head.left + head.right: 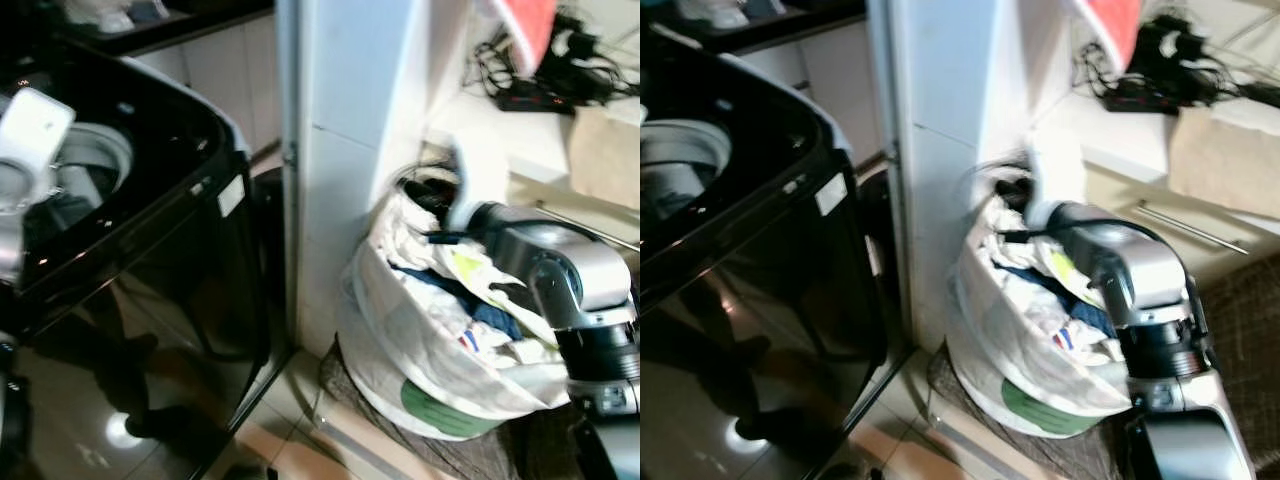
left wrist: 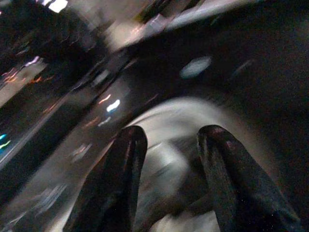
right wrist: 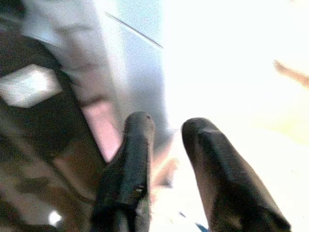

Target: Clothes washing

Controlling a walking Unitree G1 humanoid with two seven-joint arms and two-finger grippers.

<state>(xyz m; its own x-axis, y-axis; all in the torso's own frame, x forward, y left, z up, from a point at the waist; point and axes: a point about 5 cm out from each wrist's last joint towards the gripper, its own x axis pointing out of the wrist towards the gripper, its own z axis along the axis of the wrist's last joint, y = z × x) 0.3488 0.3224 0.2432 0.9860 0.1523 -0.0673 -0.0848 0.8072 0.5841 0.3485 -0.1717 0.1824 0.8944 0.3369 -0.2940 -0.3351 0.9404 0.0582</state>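
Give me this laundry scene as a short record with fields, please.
washer: black top-loader, lid open, pale drum visible, on robot's left
laundry bag: white bag full of clothes, on brown cloth-covered surface against white pillar
left gripper: fingers apart, above the drum
right gripper: fingers apart, nothing between them, right arm over the bag

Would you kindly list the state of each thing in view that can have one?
Washing machine: lid open, drum exposed.
Laundry basket: heaped full of clothes.
Left gripper: open, empty, over the drum.
Right gripper: open, empty, above the basket.
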